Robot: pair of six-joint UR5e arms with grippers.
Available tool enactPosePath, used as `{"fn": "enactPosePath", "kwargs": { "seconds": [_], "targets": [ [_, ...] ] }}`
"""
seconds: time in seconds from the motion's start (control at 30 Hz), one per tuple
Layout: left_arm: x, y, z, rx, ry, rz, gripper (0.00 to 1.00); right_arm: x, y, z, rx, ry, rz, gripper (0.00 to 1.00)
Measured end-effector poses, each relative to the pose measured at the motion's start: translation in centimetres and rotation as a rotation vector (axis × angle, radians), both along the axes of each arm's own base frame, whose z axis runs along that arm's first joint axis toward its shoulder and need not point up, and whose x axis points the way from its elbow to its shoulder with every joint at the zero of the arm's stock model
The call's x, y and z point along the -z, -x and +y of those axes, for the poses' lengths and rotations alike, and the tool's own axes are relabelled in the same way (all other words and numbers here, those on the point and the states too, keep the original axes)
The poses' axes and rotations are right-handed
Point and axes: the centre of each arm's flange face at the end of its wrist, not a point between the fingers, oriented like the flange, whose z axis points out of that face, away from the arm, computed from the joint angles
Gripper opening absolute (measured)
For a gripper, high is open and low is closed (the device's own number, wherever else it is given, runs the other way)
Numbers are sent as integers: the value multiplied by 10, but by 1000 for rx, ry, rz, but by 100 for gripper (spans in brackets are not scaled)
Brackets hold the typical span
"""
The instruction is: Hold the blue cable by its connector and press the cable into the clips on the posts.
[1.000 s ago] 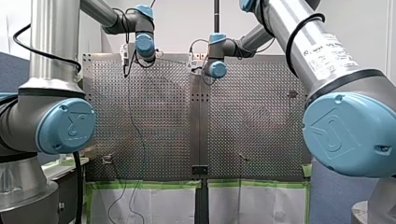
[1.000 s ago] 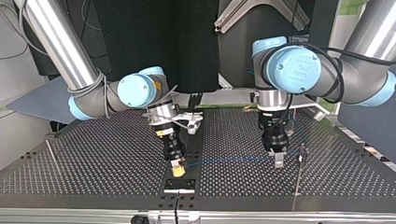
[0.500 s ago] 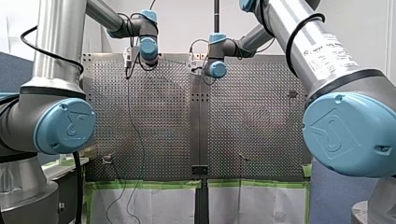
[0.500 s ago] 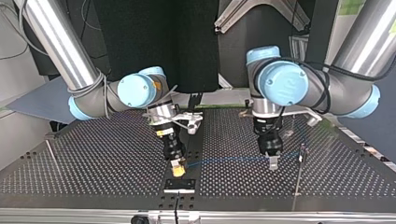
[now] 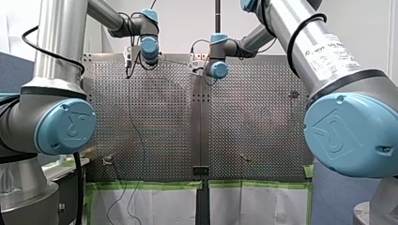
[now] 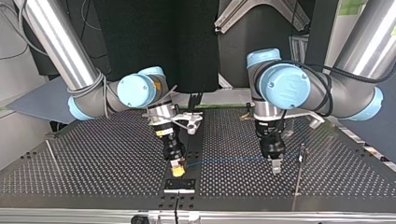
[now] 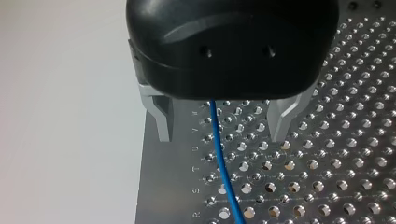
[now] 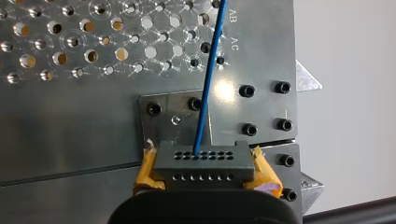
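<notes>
Top view: my left gripper (image 6: 276,166) has dipped slightly toward 6 o'clock, fingers apart astride the cable (image 6: 229,160), with a post (image 6: 301,161) at its 3 o'clock. My right gripper (image 6: 177,169) stays clamped on the connector (image 8: 203,163). Pressing looks close.

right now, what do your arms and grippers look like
My left arm and my right arm are silver tubes with light blue joint caps and black cables; the right carries a white printed label. My left gripper has a rounded black body and bare metal fingers. My right gripper is black with yellow pads.
</notes>
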Motion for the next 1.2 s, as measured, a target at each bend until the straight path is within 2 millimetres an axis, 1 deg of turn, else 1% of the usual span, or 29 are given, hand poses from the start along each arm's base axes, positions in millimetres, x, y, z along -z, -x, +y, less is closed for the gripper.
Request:
{"fn": "enactPosePath", "kwargs": {
  "seconds": [0.33, 0.37, 0.4, 0.47, 0.5, 0.53, 0.6, 0.63, 0.87, 1.2],
  "targets": [
    [0, 1, 0, -12, 4, 2, 100, 0, 0, 0, 0, -2, 2, 0],
    [0, 1, 0, -13, 2, 1, 76, 0, 0, 0, 0, -2, 2, 0],
    [0, 1, 0, -13, 1, 1, 76, 0, 0, 0, 0, -2, 2, 0],
    [0, 2, -1, -13, 1, -1, 47, 0, 0, 0, 0, -3, 2, 0],
    [0, 2, -2, -12, 2, -2, 47, 0, 0, 0, 0, -3, 3, 0],
    [0, 2, -2, -10, 3, -3, 26, 1, 0, 0, 0, -4, 3, 0],
    [0, 3, -3, -8, 6, -3, 26, 1, 0, 0, 0, -4, 3, 0],
    [0, 3, -4, -8, 7, -3, 0, 1, 0, 0, 0, -4, 4, 0],
    [0, 4, -5, 1, 42, -6, 0, 1, 0, 0, 0, -5, 4, 0],
    [2, 5, -6, 2, 40, 6, 0, 1, 0, 1, 0, -8, 6, 0]
  ]
}}
